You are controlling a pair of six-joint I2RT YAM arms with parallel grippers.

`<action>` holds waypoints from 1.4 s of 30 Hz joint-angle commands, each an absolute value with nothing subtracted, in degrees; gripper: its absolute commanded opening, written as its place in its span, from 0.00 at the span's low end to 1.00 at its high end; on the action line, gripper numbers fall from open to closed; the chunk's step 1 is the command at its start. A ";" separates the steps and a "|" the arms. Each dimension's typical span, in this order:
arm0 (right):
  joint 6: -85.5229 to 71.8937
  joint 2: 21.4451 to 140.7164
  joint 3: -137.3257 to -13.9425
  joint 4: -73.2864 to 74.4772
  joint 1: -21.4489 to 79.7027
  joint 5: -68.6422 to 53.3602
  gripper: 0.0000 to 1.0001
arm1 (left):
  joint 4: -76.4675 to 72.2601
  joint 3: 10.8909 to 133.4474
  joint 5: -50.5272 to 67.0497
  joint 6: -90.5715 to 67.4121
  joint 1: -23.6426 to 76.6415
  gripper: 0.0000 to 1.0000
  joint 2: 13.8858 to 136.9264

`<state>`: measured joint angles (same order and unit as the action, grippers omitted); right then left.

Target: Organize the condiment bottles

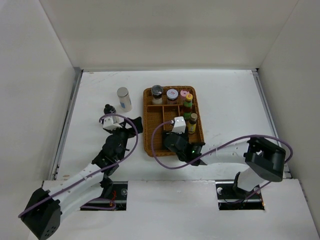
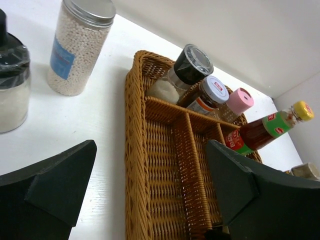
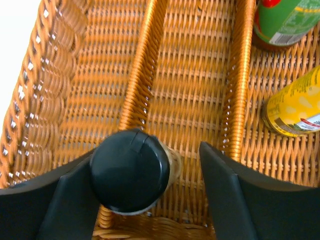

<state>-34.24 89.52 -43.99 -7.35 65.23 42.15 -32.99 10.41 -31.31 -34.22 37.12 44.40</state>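
- Currently the right gripper (image 3: 149, 152) hangs over the brown wicker tray (image 1: 156, 117). Its fingers are spread wider than the black-capped bottle (image 3: 130, 172) standing between them at the tray's near end.
- The left gripper (image 2: 151, 146) is spread and holds nothing, just beside the tray's left wall.
- A silver-lidded cylinder jar of white beads (image 1: 123, 99) and a black-topped jar (image 1: 109, 109) stand outside on the white table (image 1: 225, 100).

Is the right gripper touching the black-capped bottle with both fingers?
Apart on one side. Right wrist view: wicker tray shows between black-capped bottle and one finger of the right gripper; the other finger's contact is unclear.
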 commanded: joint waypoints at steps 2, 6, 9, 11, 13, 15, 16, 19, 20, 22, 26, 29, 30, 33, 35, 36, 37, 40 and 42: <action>-33.76 84.57 -43.42 -7.65 65.08 41.57 0.85 | -20.16 18.44 -34.80 -36.21 36.52 0.92 39.91; -30.07 77.36 -43.24 -7.56 65.08 41.05 0.91 | -10.65 24.33 -37.70 -36.47 35.38 0.93 37.18; -26.12 70.69 -44.03 -7.03 65.08 40.26 0.96 | -6.17 29.34 -39.02 -35.86 33.01 0.93 37.61; -23.31 66.47 -44.56 -6.94 64.82 38.59 0.97 | -3.62 33.38 -38.67 -34.99 30.82 0.93 40.15; -20.75 62.51 -44.65 -7.03 63.16 36.40 0.96 | -1.24 37.60 -38.15 -33.49 28.44 0.93 44.45; -19.60 59.61 -44.21 -7.03 61.31 34.20 0.93 | 1.31 40.24 -37.88 -33.31 26.51 0.90 47.54; -19.60 58.02 -43.69 -7.47 60.26 32.97 0.92 | 2.36 41.04 -37.88 -33.40 25.71 0.90 48.77; -19.60 55.38 -41.32 -8.78 57.62 30.24 0.92 | 6.23 41.84 -39.45 -33.75 23.87 0.89 50.27; -19.77 55.11 -40.18 -9.83 57.09 29.63 0.93 | 7.11 41.66 -40.59 -33.84 22.82 0.89 50.97; -20.04 54.93 -38.33 -12.29 56.21 28.57 0.94 | 8.08 41.40 -41.31 -34.19 19.66 0.87 52.81; -20.13 55.46 -35.16 -17.66 55.50 26.28 0.95 | 7.65 42.01 -39.29 -34.28 16.66 0.83 58.52; -20.48 56.16 -33.84 -19.24 55.50 25.23 0.96 | 6.86 42.71 -38.59 -33.58 15.61 0.82 63.35; -20.74 56.25 -33.49 -19.68 55.50 24.96 0.96 | 6.59 43.15 -37.80 -33.31 14.99 0.81 65.11; -21.35 56.78 -32.78 -20.21 55.50 24.08 0.96 | 5.37 44.38 -35.51 -32.87 13.14 0.78 69.07; -21.88 56.78 -32.61 -20.21 55.50 23.56 0.97 | 5.01 44.91 -36.12 -32.35 12.53 0.77 70.66; -21.97 56.78 -32.52 -20.30 55.50 23.38 0.97 | 4.75 45.26 -36.12 -32.17 11.91 0.78 71.62; -21.97 56.69 -32.52 -20.48 55.50 23.29 0.97 | 4.22 45.52 -35.51 -32.08 11.47 0.78 72.50; -21.97 56.95 -32.26 -20.92 55.50 23.29 0.97 | 2.29 46.40 -34.54 -31.03 11.29 0.78 74.70; -21.97 57.56 -32.26 -21.18 55.50 23.03 0.97 | 1.41 47.19 -34.28 -30.76 11.47 0.79 75.84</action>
<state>-21.39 57.10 -32.77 -16.93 55.83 24.25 5.30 44.14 -35.35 -32.38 11.64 75.07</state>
